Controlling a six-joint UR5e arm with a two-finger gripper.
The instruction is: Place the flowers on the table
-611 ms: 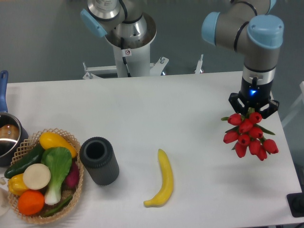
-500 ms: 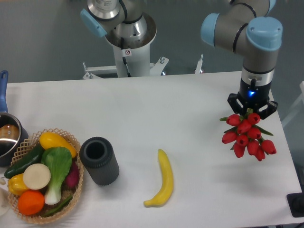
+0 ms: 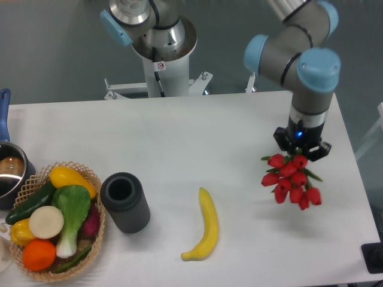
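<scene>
Eight-odd red tulip buds, green leaves: flowers (image 3: 290,181) hang bunched, jaws closed on stems, above table (image 3: 197,149).

The desk (image 3: 179,131) has a smooth, matt white top with no visible grain. The flowers (image 3: 290,179) look like plastic or fabric imitation, their red buds slightly shiny. The claw (image 3: 301,149) is dark, matt plastic or metal; which one cannot be told. The arm (image 3: 311,78) above it shows brushed grey metal tubes and glossy light-blue plastic caps. The banana (image 3: 205,226) has a smooth, waxy yellow skin. The cylinder (image 3: 124,202) is matt, dark grey, with a faintly rough look. The basket (image 3: 97,233) is woven wicker, coarse and tan. The pot (image 3: 12,170) is shiny metal.
</scene>
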